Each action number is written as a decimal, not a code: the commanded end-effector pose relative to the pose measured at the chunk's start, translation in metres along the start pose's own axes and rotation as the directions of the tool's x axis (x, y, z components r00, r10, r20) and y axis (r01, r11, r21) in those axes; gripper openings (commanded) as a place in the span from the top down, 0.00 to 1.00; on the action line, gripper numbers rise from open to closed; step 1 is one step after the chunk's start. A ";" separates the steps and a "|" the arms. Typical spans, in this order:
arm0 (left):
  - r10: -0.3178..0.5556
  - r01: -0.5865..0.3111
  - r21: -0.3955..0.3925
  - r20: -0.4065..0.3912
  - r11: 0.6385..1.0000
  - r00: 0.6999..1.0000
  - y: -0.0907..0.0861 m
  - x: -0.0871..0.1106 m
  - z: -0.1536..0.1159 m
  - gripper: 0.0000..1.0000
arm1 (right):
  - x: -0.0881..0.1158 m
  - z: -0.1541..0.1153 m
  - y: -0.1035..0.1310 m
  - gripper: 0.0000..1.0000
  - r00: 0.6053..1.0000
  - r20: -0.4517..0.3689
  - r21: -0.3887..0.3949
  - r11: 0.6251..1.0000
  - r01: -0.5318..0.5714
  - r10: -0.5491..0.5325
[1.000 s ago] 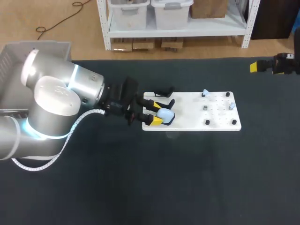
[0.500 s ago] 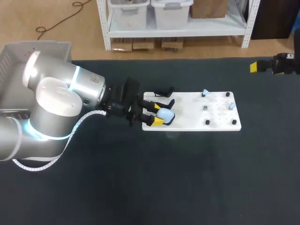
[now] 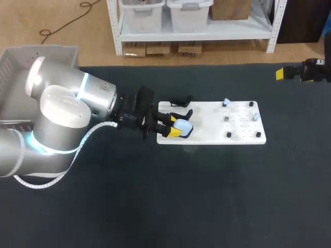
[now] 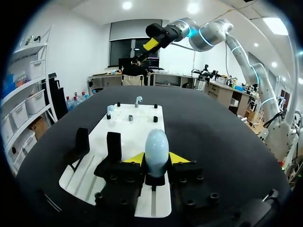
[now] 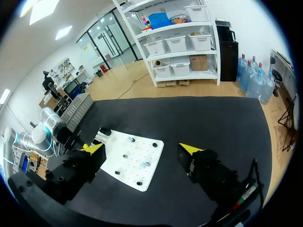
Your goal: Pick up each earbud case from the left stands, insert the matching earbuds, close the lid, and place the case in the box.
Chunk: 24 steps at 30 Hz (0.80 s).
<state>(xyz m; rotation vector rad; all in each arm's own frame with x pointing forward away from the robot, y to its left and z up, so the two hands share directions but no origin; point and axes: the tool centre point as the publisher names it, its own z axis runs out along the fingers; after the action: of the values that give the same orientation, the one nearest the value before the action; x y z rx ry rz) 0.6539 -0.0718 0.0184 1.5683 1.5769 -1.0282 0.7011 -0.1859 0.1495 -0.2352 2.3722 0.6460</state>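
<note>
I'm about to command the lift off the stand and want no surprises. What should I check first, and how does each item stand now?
1. Left gripper straddles the earbud case: ok.
2. Firm hold on the case: ok.
3. Case upright on the white board: ok.
4. Right gripper open, away from the board: ok.
5. Two earbuds waiting on the board: ok.
</note>
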 end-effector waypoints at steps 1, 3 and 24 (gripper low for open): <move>0.008 -0.008 0.003 0.013 1.000 1.000 -0.006 -0.006 -0.013 1.00 | 0.000 0.000 0.000 0.00 1.000 0.000 0.001 1.000 0.000 0.000; 0.012 -0.012 0.005 0.026 1.000 1.000 -0.010 -0.013 -0.020 1.00 | 0.000 0.000 0.000 0.00 1.000 0.000 0.001 1.000 0.000 0.000; 0.034 -0.017 -0.091 0.194 0.996 0.980 -0.012 -0.063 -0.050 1.00 | 0.000 0.000 0.000 0.00 1.000 0.000 0.001 1.000 0.000 0.000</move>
<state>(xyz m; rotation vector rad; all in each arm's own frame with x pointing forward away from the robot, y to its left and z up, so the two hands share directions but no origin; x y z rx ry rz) 0.6509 -0.0563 0.0982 1.3944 1.4424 -1.0640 0.7011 -0.1859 0.1495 -0.2351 2.3722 0.6461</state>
